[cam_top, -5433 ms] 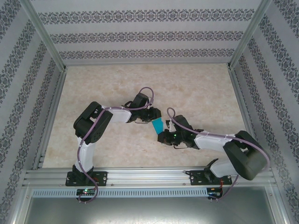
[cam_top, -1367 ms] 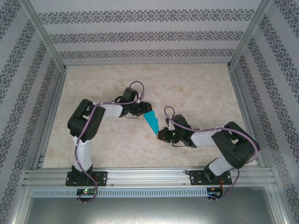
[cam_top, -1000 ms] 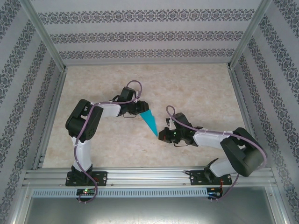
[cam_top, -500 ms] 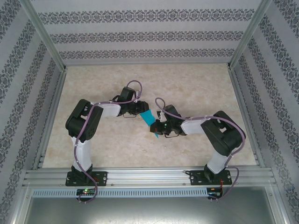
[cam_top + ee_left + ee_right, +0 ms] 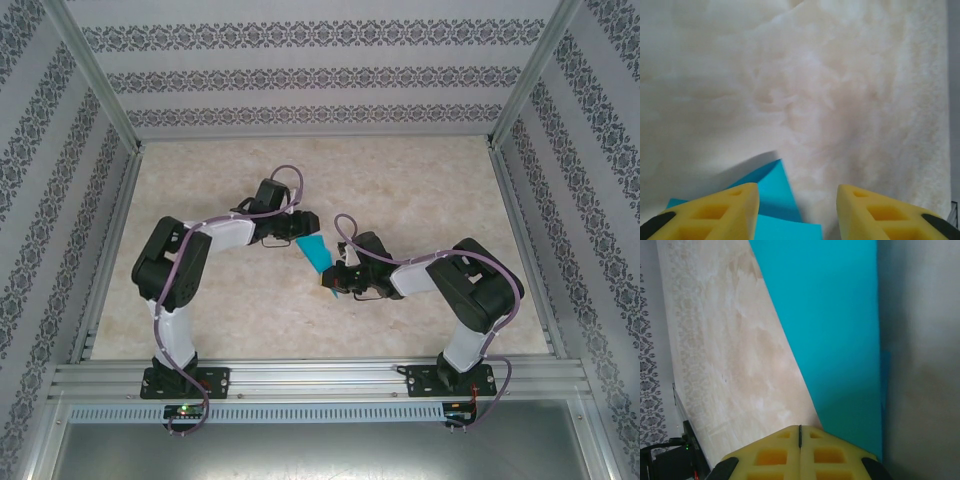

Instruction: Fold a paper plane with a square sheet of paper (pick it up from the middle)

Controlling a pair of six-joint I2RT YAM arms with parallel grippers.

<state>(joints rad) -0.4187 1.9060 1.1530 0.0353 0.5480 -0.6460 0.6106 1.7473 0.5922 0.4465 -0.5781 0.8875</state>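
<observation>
Just left of the centre of the top view, the left gripper [image 5: 292, 236] stood half-wide, its yellow fingers [image 5: 715, 210] apart with bare bench [image 5: 840, 75] visible between them. It gripped nothing; a corner of the paper plane [image 5: 316, 251] showed at the lower left of its wrist view, behind one finger. The paper plane, a teal folded sheet not yet finished, sat in the middle of the frame between the two grippers, close to both. To the right and a bit lower, the right gripper [image 5: 800, 429] was fully closed and seemed to pinch the narrow end of the paper, whose flat blue surface ran up and away from its fingers. I judged that the step was making or pressing a fold while one end was fixed. To do it well, the right gripper should hold firmly without pulling, so that the thin paper would not tear or slide. The left gripper should meet the layered edge squarely, in line with the crease, and press slowly. Catching one layer alone could open the fold.
</observation>
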